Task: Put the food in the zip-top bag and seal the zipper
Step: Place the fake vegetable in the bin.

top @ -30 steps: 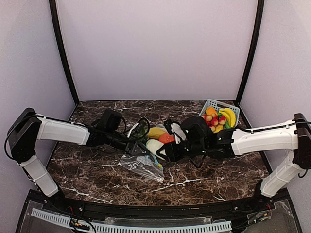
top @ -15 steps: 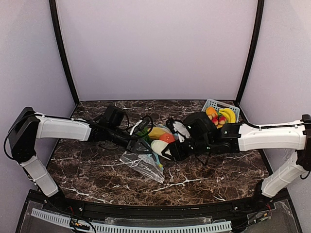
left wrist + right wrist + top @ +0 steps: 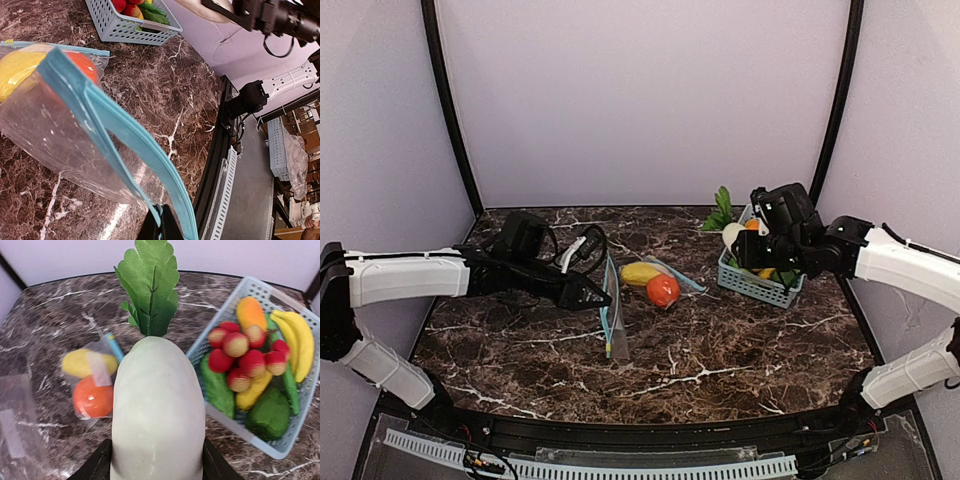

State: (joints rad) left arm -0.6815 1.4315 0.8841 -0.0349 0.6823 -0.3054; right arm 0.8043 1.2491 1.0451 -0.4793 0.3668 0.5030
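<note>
— What did the left end effector [image 3: 160, 227] have?

— Its jaws were fully closed, pinching the blue zipper strip of the zip-top bag [image 3: 75, 135]; the bag's mouth stood lifted on edge over the tabletop [image 3: 740, 350].

— And the food?

— The yellow oblong [image 3: 640, 272] and orange-red ball [image 3: 663, 290] lay touching, inside a second, separate zip-top bag with its own blue zipper; the right end effector [image 3: 156, 470], jaws about half apart, gripped the white oblong [image 3: 157, 405] by its sides, green leaves [image 3: 150, 285] pointing away, by the corner of the basket [image 3: 760, 288] nearest the bag.
</note>
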